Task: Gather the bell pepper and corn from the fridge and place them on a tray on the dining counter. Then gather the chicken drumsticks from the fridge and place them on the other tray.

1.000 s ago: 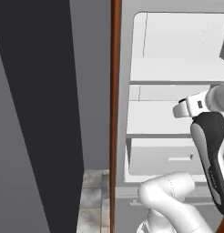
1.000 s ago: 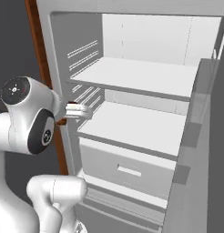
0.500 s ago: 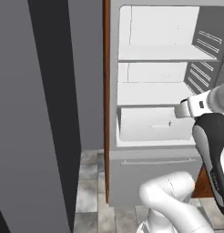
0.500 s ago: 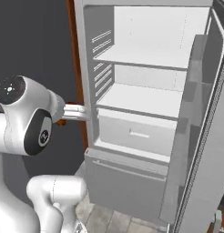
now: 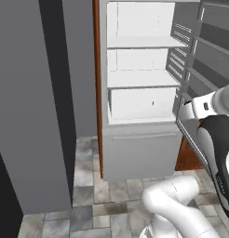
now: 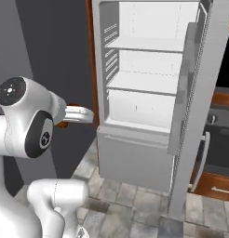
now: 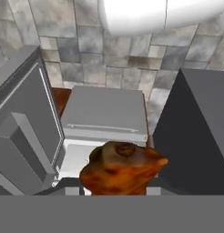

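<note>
Gripper [image 7: 114,190] clamped on a chicken drumstick [image 7: 120,169], clear of the open fridge [image 5: 139,107]; carry it level, steady grip, toward the tray on the dining counter.

Flat, even rendered light with no glare; the fridge [image 5: 139,69] interior glows bright white, its surrounds dim grey. Shadows are faint. The floor tiles [image 7: 86,45] look slightly soft, perhaps low resolution.
</note>
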You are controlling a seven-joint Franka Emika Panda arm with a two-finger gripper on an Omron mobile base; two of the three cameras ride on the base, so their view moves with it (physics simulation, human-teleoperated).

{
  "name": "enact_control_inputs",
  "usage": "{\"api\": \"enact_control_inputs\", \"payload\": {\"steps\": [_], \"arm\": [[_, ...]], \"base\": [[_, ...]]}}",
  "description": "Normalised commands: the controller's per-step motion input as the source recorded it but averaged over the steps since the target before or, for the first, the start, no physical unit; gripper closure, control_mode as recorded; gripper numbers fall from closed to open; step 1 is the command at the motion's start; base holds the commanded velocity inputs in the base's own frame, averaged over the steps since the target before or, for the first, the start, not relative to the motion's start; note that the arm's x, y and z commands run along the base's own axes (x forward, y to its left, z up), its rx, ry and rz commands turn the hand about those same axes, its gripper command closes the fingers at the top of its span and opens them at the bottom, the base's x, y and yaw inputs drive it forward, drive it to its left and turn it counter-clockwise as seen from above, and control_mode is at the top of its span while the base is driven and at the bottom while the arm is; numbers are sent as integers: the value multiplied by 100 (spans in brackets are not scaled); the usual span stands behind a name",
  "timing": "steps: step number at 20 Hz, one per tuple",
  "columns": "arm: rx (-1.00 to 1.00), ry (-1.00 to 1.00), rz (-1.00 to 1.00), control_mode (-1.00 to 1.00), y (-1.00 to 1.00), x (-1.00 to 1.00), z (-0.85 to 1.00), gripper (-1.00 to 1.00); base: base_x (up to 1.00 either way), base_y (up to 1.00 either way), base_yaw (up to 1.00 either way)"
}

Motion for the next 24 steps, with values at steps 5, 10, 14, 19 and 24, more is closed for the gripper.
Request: {"api": "enact_control_inputs", "payload": {"steps": [5,10,14,19,24], "arm": [[0,0,0,100,0,0,0,100],[0,0,0,100,0,0,0,100],[0,0,0,100,0,0,0,100],[0,0,0,100,0,0,0,100],[0,0,0,100,0,0,0,100]], "base": [[-100,4,-25],[-100,1,-24],[-100,6,-23],[-100,16,-22],[-100,30,-25]]}}
